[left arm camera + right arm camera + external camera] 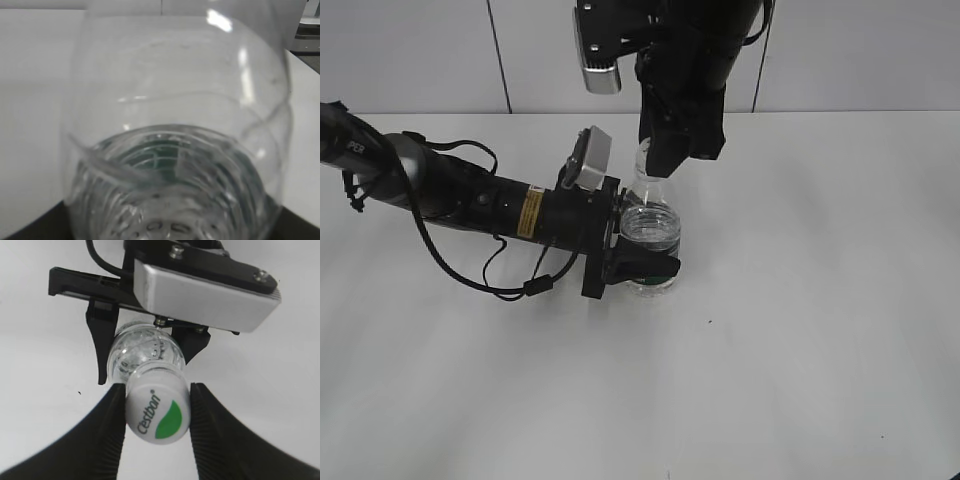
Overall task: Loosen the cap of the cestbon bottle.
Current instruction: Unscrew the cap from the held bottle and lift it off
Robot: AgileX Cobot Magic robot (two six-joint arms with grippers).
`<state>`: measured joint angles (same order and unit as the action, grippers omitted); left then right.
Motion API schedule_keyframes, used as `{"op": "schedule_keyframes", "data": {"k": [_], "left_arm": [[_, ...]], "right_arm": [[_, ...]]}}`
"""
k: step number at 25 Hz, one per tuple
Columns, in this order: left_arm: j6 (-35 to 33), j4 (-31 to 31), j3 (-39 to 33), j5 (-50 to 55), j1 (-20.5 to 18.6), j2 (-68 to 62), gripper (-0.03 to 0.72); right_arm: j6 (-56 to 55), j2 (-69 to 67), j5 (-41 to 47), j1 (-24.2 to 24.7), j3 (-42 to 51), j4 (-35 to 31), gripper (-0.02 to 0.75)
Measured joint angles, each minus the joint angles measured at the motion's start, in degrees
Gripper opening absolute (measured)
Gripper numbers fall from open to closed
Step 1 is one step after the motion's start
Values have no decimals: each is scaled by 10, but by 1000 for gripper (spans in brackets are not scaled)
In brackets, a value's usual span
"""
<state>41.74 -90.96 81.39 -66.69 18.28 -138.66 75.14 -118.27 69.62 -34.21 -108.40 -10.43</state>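
Both grippers on the upright bottle (650,235) at mid-table (800,330).
The right wrist view shows the right gripper (157,412) pinching the cap (157,412); outside, the left gripper (645,265) clamps the body.

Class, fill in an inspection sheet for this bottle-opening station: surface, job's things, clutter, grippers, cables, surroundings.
Surface: white table, bare apart from a few tiny dark specks.
Job's things: clear bottle standing upright; white cap with green mark on its neck.
Clutter: nothing seen.
Grippers: left gripper clamped around the bottle's lower body from the side; right gripper reaching from above, its fingers against both sides of the cap.
Cables: black cable looping from the left arm onto the table.
Surroundings: pale panelled wall behind the table.
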Motion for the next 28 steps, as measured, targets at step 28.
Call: {"op": "schedule_keyframes", "data": {"k": [28], "left_arm": [[0, -1, 0, -2, 0, 0, 401]], "right_arm": [[12, 19, 3, 0, 1, 9, 293]]}}
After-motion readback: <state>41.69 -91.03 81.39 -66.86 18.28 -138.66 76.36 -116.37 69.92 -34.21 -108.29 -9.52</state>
